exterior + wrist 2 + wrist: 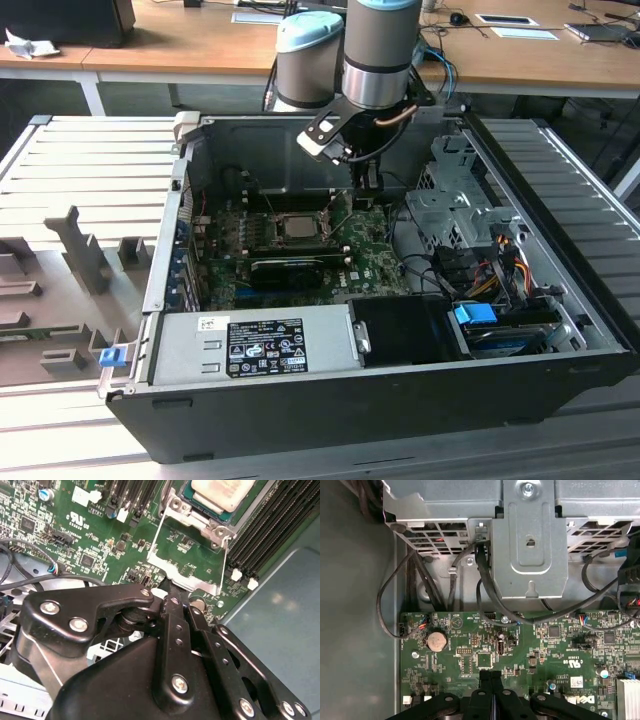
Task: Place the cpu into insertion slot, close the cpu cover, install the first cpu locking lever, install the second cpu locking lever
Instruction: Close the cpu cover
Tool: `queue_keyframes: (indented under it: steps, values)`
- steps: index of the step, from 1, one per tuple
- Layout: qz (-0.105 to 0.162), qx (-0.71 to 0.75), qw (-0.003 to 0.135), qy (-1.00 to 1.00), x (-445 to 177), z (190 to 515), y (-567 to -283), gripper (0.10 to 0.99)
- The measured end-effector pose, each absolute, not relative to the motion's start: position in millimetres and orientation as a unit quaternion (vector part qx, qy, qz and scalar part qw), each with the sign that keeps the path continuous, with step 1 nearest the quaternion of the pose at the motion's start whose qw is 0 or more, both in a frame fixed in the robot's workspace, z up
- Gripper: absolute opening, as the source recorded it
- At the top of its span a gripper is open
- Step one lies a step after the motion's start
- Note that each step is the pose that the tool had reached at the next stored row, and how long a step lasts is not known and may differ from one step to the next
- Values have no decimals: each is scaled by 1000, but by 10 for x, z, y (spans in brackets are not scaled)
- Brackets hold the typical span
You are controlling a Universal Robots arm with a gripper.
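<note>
While jaws closed, case (330, 400) on slats (90, 170)

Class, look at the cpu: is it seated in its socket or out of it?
In. The cpu lies flat inside the socket, silver top up, apart from the gripper.

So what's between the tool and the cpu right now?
In the second wrist view, the cpu cover spans it, from the cpu to the tool, green board showing through its window.

In second wrist view cpu (220, 492) cut off at edge; hand (168, 589) hides pt of motherboard (100, 540).
</note>
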State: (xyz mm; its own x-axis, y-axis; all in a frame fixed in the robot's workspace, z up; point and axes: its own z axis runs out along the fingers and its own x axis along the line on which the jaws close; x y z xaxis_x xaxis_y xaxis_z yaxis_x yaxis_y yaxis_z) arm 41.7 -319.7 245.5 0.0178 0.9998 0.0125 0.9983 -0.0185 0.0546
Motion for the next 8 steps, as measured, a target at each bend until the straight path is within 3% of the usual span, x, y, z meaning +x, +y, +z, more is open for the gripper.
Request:
queue_keyframes:
  steps: [8]
  values:
    - [24, 713, 15, 700, 297, 2455, -3197, 106]
